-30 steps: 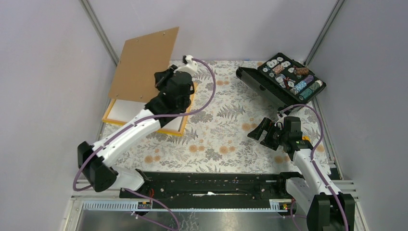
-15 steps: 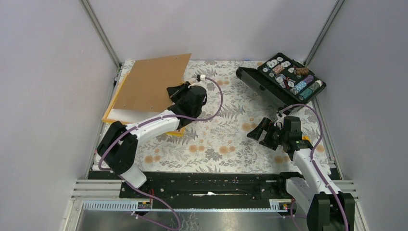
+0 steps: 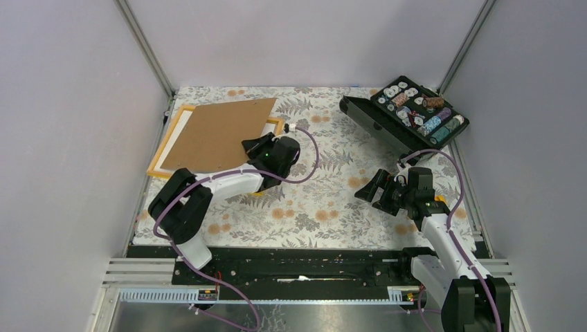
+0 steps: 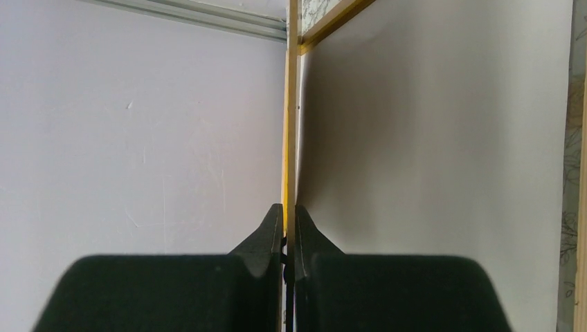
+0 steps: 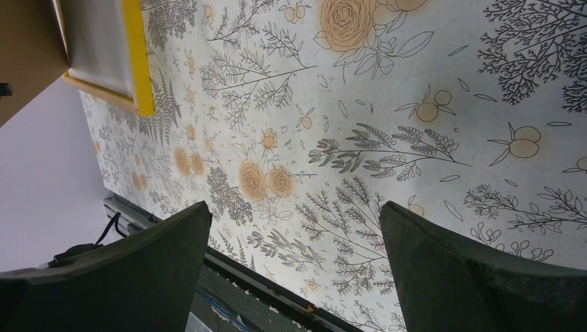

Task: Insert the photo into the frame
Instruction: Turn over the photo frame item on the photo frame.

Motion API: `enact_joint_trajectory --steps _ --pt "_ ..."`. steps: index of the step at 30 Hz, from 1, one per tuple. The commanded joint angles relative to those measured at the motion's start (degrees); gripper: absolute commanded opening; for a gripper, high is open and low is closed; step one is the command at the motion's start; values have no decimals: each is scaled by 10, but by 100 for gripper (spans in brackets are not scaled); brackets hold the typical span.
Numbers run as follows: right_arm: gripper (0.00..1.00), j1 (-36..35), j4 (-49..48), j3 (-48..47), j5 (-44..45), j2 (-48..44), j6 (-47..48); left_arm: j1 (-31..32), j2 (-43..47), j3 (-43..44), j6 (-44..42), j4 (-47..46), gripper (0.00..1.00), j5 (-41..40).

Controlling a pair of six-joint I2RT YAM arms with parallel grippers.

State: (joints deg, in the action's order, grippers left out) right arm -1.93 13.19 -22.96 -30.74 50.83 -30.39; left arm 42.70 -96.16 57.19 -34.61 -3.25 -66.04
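The photo [image 3: 218, 135] shows only its plain brown back and lies at a low slant over the orange-yellow frame [image 3: 168, 142] at the back left of the table. My left gripper [image 3: 253, 148] is shut on the photo's near right edge. In the left wrist view the photo [image 4: 291, 152] is edge-on between the shut fingertips [image 4: 274, 225], with the frame's white inside [image 4: 443, 138] to its right. My right gripper [image 3: 379, 191] is open and empty above the cloth at the right. Its view [image 5: 294, 214] shows a frame corner [image 5: 135, 62] and the photo's brown back [image 5: 21, 48].
An open black case [image 3: 415, 114] of small round parts stands at the back right. A floral cloth [image 3: 325, 187] covers the table. Grey walls close in left, back and right. A black rail [image 3: 297, 263] runs along the near edge.
My left arm has swung down and towards the table, bringing the photo from a steep tilt in the air to a low slant over the frame. The right arm has not moved.
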Motion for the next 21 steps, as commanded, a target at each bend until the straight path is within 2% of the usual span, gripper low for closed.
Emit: enact_joint_trajectory --steps 1,6,15,19,21 --pt "100 -4 -12 -2 -12 1 10 -6 5 -9 -2 -24 0 -28" --pt "100 -4 -12 -3 -11 5 9 -9 9 -24 3 -8 0 -16" --pt "100 -4 -11 -3 -6 4 10 -26 -13 -56 -60 -83 0 -10" --pt "100 -4 -11 -4 -7 9 10 -26 -20 -35 -23 -21 0 7" --pt "100 -4 -11 -4 -9 7 9 -27 -24 -39 -24 -31 0 13"
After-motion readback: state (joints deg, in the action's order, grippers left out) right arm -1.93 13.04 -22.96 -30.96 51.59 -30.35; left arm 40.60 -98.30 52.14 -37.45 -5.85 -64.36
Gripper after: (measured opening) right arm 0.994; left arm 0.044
